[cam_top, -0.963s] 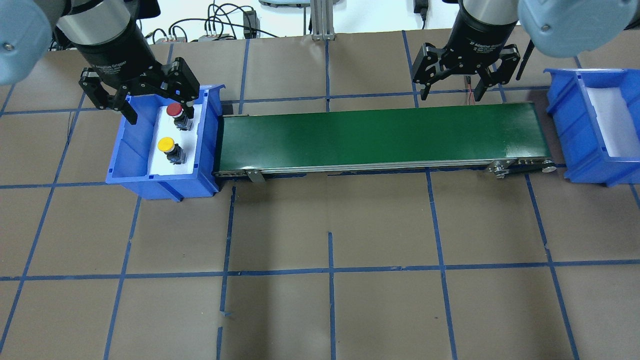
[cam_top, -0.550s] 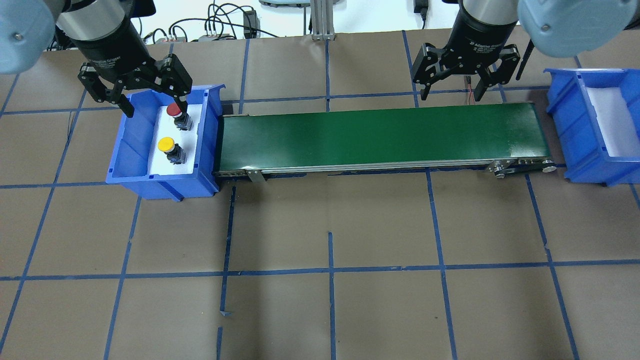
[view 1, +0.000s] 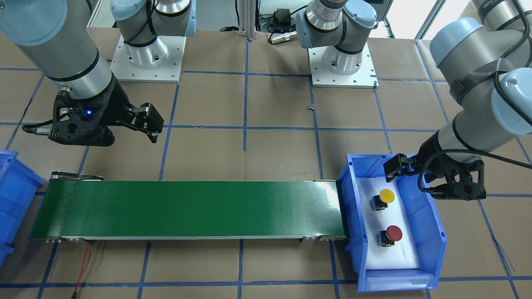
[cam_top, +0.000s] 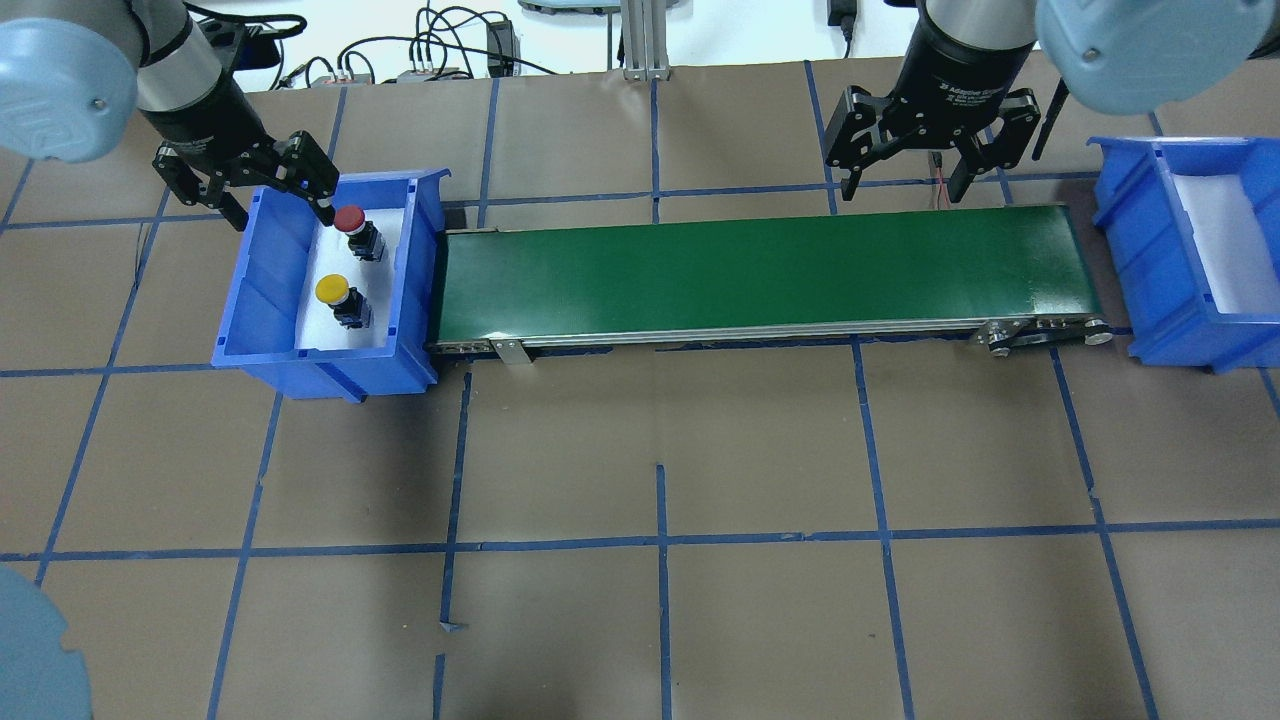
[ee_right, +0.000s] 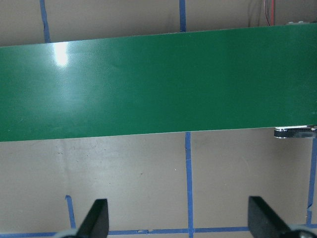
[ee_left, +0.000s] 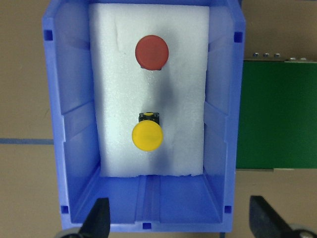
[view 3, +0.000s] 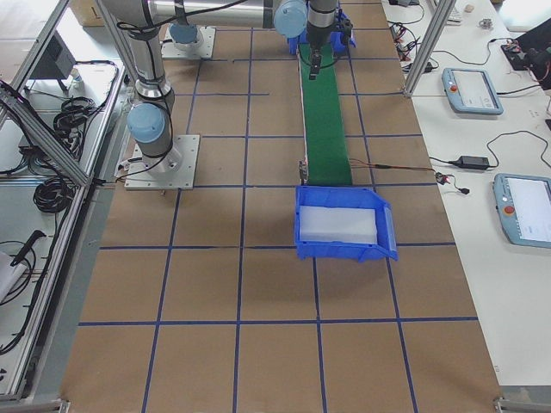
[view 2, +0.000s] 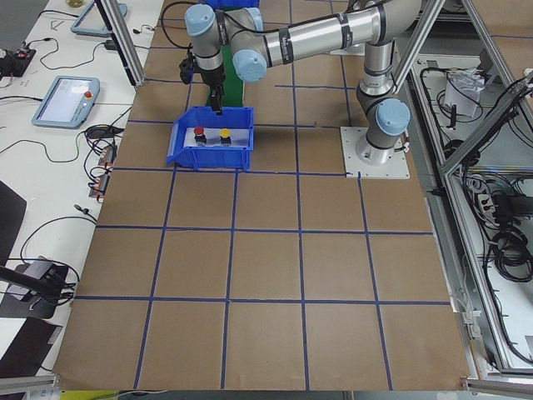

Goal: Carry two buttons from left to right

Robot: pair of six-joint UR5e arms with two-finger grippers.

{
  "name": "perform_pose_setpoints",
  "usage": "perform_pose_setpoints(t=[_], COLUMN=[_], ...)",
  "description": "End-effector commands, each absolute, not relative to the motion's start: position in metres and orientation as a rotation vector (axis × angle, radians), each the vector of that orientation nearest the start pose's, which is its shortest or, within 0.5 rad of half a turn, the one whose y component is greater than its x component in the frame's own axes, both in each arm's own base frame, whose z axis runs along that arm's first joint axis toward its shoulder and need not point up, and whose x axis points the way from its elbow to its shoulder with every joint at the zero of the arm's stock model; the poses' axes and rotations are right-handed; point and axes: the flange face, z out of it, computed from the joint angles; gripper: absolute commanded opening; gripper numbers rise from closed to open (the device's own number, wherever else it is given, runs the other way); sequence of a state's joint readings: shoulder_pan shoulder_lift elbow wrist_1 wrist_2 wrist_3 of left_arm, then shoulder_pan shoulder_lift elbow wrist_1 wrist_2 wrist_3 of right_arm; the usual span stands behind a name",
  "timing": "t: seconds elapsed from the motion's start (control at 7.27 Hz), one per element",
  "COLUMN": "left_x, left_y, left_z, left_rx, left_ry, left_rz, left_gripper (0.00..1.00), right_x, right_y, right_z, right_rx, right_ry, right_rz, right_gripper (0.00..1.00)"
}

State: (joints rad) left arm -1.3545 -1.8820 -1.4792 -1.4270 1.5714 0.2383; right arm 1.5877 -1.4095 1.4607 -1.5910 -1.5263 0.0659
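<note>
The red button [cam_top: 349,220] and the yellow button [cam_top: 332,289] stand on white foam in the left blue bin [cam_top: 258,300]. In the left wrist view the red button [ee_left: 152,52] lies beyond the yellow button [ee_left: 147,136]. My left gripper [cam_top: 275,200] is open and empty, above the bin; its fingertips [ee_left: 101,218] frame the bin's near end. In the front view it [view 1: 401,168] hangs by the yellow button [view 1: 386,195], with the red button [view 1: 393,233] farther off. My right gripper [cam_top: 905,182] is open and empty above the belt's far edge.
A green conveyor belt [cam_top: 760,270] runs from the left bin to the right blue bin [cam_top: 1150,250], which holds only white foam. The right wrist view shows the belt [ee_right: 158,84] and brown paper with blue tape lines.
My left gripper has moved left and away from the overhead camera, now smaller over the bin's far-left corner, still open. The buttons and the right arm have not moved.
</note>
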Motion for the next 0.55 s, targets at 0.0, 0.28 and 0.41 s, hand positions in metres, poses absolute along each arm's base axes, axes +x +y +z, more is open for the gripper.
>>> perform_pose_setpoints(t=[0.0,0.28,0.41], left_x=[0.016,0.012,0.010], left_y=[-0.627,-0.629,-0.622], left_z=[0.338,0.315,0.299], left_rx=[0.114,0.126,0.126], left_ry=[3.164,3.152,3.157], left_rz=[0.146,0.065,0.112], left_gripper=[1.00,1.00,1.00], right_x=[0.146,0.146,0.146], right_y=[-0.553,-0.554,-0.554], right_z=[0.457,0.458,0.458], right_rx=[0.080,0.077,0.080], right_ry=[3.099,3.099,3.099], right_rz=[0.062,0.055,0.055], right_gripper=[1.00,1.00,1.00])
